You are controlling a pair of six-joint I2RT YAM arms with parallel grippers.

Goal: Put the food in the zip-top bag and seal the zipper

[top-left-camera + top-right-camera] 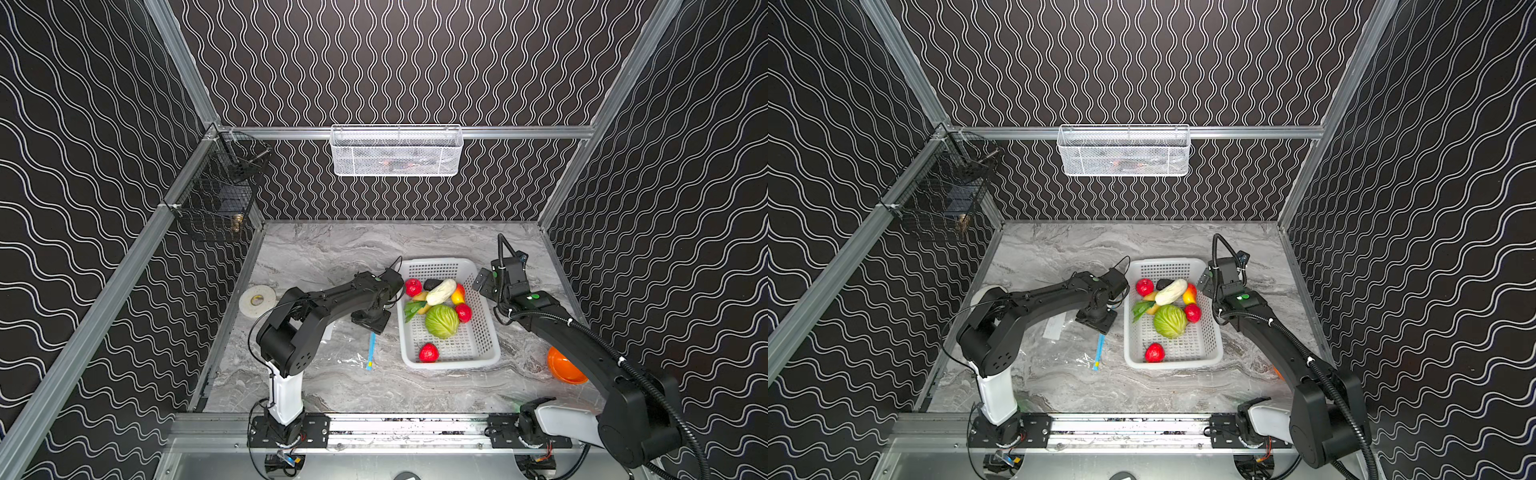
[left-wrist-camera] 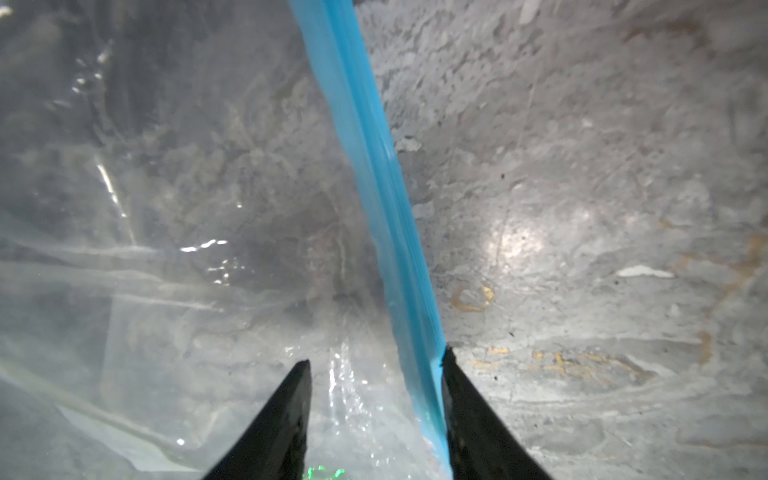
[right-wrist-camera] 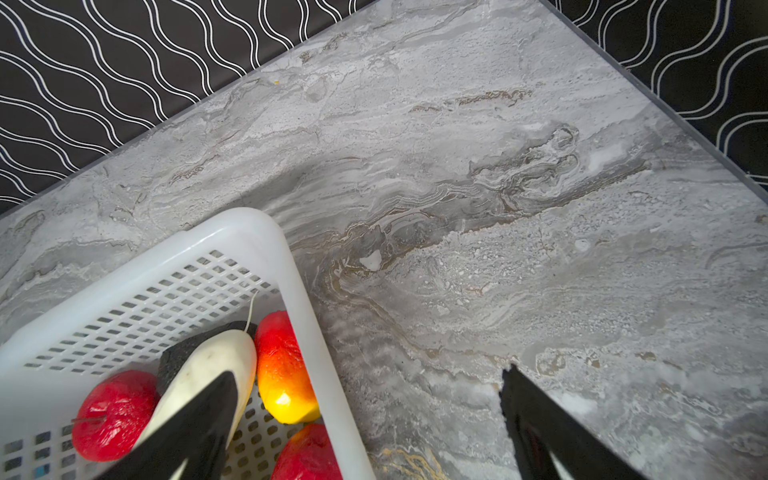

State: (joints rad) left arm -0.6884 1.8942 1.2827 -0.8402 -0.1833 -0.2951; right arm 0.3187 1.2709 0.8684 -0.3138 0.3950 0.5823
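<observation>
The food lies in a white perforated basket: a green cabbage, a white radish, red fruits, a yellow-orange piece, a green leaf and a dark item. Left of the basket, the clear zip-top bag lies flat on the table. The blue zipper runs along its edge, with a yellow slider at the near end. My left gripper stands low over the bag's mouth, jaws apart, the zipper against one finger. Over the basket's right rim my right gripper hovers open and empty.
A white tape roll lies at the table's left edge. An orange bowl sits at the right, partly behind the right arm. A white mesh basket hangs on the back wall and a black wire basket on the left wall.
</observation>
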